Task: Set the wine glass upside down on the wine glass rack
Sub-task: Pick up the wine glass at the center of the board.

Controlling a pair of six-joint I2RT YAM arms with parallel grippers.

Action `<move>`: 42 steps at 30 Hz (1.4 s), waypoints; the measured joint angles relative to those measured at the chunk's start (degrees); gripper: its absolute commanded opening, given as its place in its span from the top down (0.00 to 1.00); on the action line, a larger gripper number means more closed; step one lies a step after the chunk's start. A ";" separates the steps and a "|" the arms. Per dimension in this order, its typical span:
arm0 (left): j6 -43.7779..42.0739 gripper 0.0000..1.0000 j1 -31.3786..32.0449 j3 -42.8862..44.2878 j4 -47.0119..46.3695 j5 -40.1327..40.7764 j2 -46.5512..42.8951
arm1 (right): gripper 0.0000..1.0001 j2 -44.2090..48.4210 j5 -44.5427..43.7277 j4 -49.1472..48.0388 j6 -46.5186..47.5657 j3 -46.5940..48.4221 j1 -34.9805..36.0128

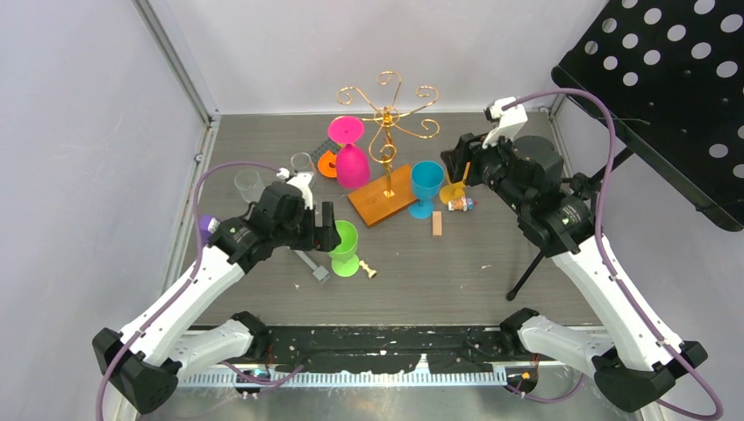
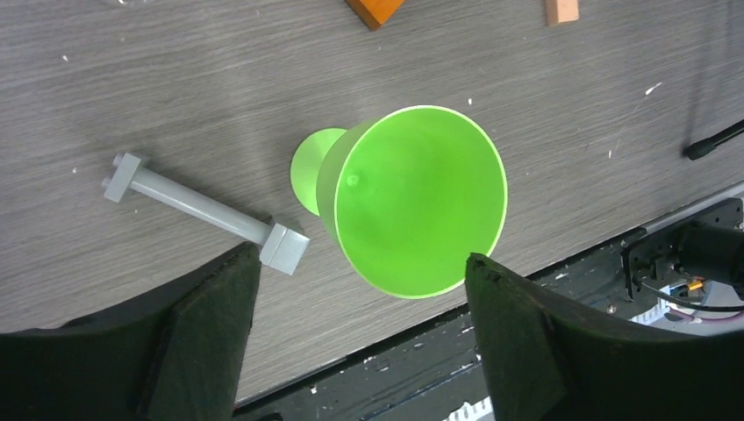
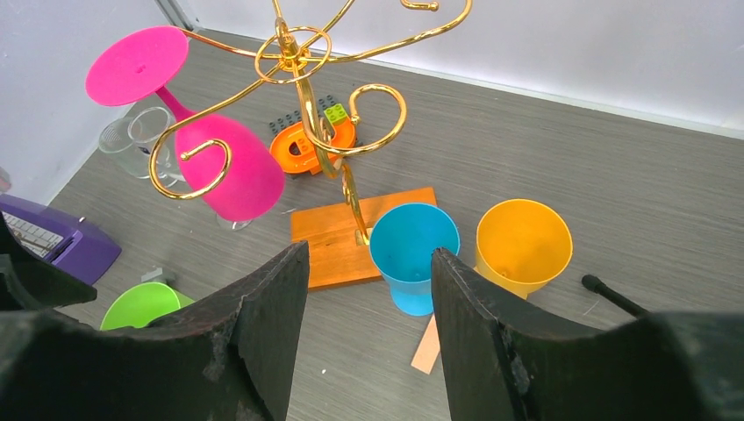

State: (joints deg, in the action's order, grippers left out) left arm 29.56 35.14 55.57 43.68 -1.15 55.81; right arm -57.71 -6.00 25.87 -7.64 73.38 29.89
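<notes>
The gold wire wine glass rack [image 1: 386,114] stands on its wooden base [image 1: 382,198] at the table's middle back, also in the right wrist view as rack [image 3: 303,83]. A pink wine glass [image 1: 352,156] hangs upside down from one arm. A green wine glass [image 1: 345,247] stands upright in front; from above, the green glass [image 2: 412,197] sits just ahead of my left gripper [image 2: 361,256], which is open and not touching it. A blue glass [image 3: 412,254] and a yellow glass [image 3: 523,246] stand upright right of the base. My right gripper [image 3: 368,254] hangs open and empty above them.
A grey bar [image 2: 202,206] lies left of the green glass. Two clear glasses [image 1: 248,184], an orange ring [image 1: 327,164] and a purple object [image 1: 208,225] sit at the left. A small wooden block [image 1: 437,224] lies near the blue glass. A black perforated panel [image 1: 667,79] on its stand [image 1: 526,272] fills the right.
</notes>
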 measured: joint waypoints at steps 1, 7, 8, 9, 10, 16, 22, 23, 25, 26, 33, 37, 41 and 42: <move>-0.04 0.23 0.00 0.20 0.26 0.02 0.61 | 0.40 0.09 -0.11 0.09 0.02 0.00 0.00; -0.15 0.31 0.07 1.46 1.68 1.95 3.43 | 0.40 0.44 -0.50 0.15 0.24 -0.11 0.00; -0.24 0.34 0.09 1.64 1.88 2.29 3.52 | 0.40 0.48 -0.55 0.24 0.24 -0.13 0.00; -0.31 0.37 0.13 1.77 2.05 2.64 3.63 | 0.40 0.52 -0.57 0.28 0.24 -0.15 0.00; -0.44 0.39 0.20 2.03 2.36 2.99 3.87 | 0.40 0.55 -0.59 0.28 0.24 -0.22 0.00; -1.53 0.50 1.11 3.63 3.21 4.83 6.64 | 0.40 0.79 -0.76 0.44 0.26 -0.72 0.00; -1.53 0.61 2.51 4.33 3.76 6.95 9.31 | 0.40 0.85 -0.85 0.72 0.35 -0.92 0.00; -1.51 0.66 2.71 4.35 3.80 7.30 9.64 | 0.40 0.85 -0.87 0.74 0.35 -0.94 0.00; -1.55 0.74 2.91 4.35 3.78 7.72 10.14 | 0.40 0.85 -0.94 0.76 0.37 -0.96 0.00; -1.51 0.76 3.04 4.35 3.76 7.87 10.36 | 0.40 0.85 -0.98 0.76 0.37 -0.96 0.00; -1.51 0.79 3.58 4.35 3.58 8.70 11.80 | 0.40 0.90 -1.01 0.76 0.39 -1.18 0.00; -1.53 0.80 3.82 4.33 3.41 8.90 12.63 | 0.40 1.11 -1.03 1.01 0.39 -1.33 0.00; -1.51 0.93 3.87 4.35 3.28 9.09 12.98 | 0.40 1.40 -1.27 1.27 0.42 -1.33 0.00; -1.53 0.98 3.87 4.35 3.28 9.09 12.98 | 0.40 1.49 -1.33 1.36 0.44 -1.33 0.00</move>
State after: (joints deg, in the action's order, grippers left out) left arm 28.03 39.00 59.92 46.96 7.94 68.79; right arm -56.23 -7.33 27.22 -7.20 72.05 29.89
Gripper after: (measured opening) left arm 0.143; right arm 0.599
